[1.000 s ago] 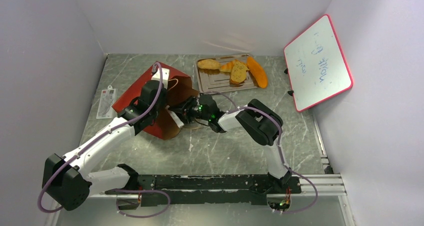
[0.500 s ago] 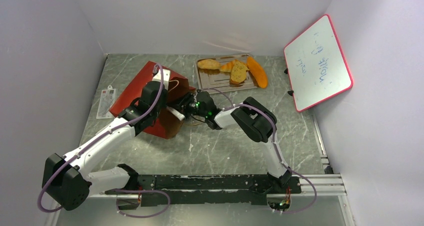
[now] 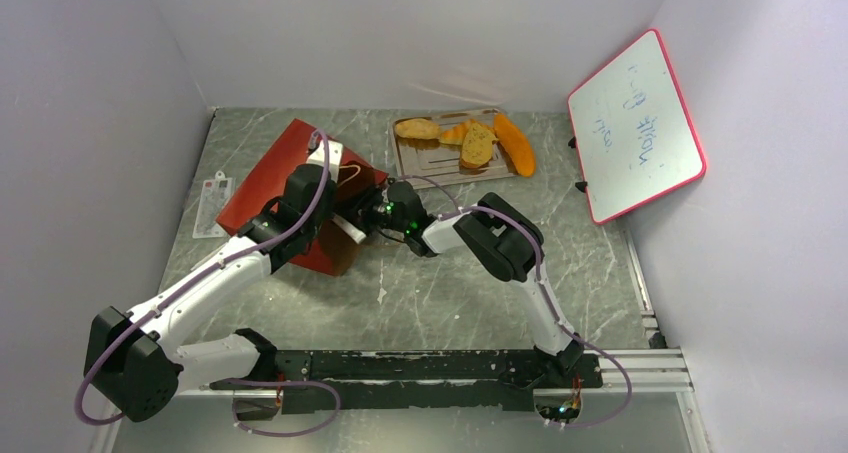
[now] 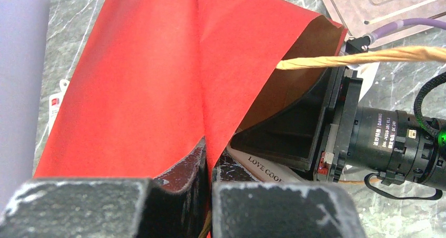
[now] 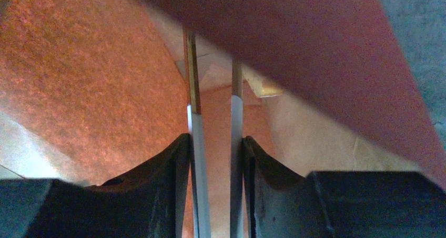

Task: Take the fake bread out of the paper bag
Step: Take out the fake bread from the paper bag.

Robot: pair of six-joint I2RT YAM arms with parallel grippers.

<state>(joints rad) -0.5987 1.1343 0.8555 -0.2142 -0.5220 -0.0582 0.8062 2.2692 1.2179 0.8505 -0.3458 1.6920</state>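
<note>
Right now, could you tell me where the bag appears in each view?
Top external: bag lying left of centre.
Left wrist: red side fills left and middle, mouth at right.
Right wrist: fills nearly the frame, red wall across upper right.
Shared landmark: right gripper, inside the bag's mouth.

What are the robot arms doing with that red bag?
The left hand pinches the edge of the paper bag, which lies on its side. The right hand is poked inside the bag's open mouth. Four fake bread pieces already sit at the metal tray.
</note>
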